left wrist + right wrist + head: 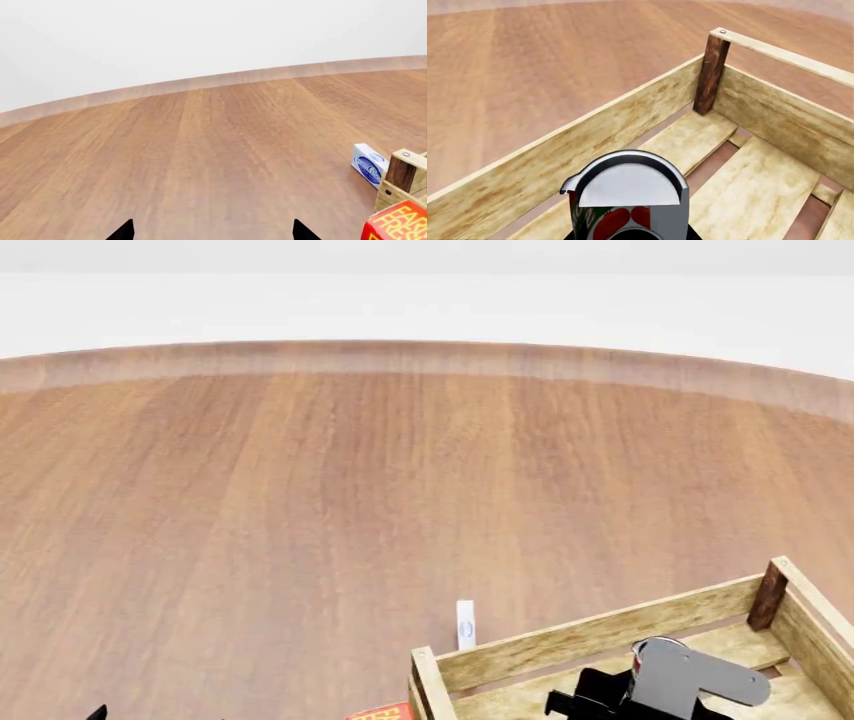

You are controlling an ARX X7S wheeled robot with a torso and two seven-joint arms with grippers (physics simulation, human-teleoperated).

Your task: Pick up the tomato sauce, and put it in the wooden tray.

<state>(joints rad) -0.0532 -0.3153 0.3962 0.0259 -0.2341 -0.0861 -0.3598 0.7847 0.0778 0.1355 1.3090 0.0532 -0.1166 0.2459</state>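
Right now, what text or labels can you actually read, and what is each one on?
"EAR" over "FRES", yellow on red, cut off at the frame edge: red box beside the wooden tray.
White-and-blue carton: blue oval logo, too blurred to read.
Tomato sauce in the right gripper: green-band lettering unreadable.

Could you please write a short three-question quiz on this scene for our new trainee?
1. True or false: the tomato sauce is over the wooden tray.
2. Which gripper has the can: A left, B right?
3. Fill in: the small blue-and-white box lies ____ the tray.

Key: 1 true, it is above the slatted floor. 2 B, the right gripper; the left gripper is open with nothing between its tips. 3 outside.
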